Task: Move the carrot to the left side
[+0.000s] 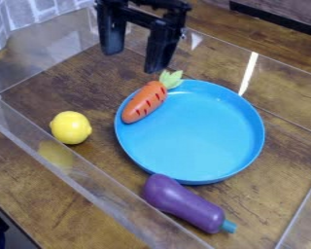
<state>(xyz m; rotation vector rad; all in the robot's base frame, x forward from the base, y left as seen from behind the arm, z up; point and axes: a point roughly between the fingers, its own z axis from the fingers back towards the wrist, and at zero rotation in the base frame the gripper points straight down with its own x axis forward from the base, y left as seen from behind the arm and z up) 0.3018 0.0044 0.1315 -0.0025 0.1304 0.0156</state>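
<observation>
Tool open, empty, top centre of frame above carrot. Carrot lies on upper-left rim of blue plate, leaning. Risk: off-centre grip tips carrot off rim, rolls toward lemon.

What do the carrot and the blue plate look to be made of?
Carrot: likely molded plastic or rubber, matte orange with painted dark lines and a green top; a toy. Blue plate: probably plastic, uniformly blue with a smooth, slightly glossy surface and a raised rim.
</observation>
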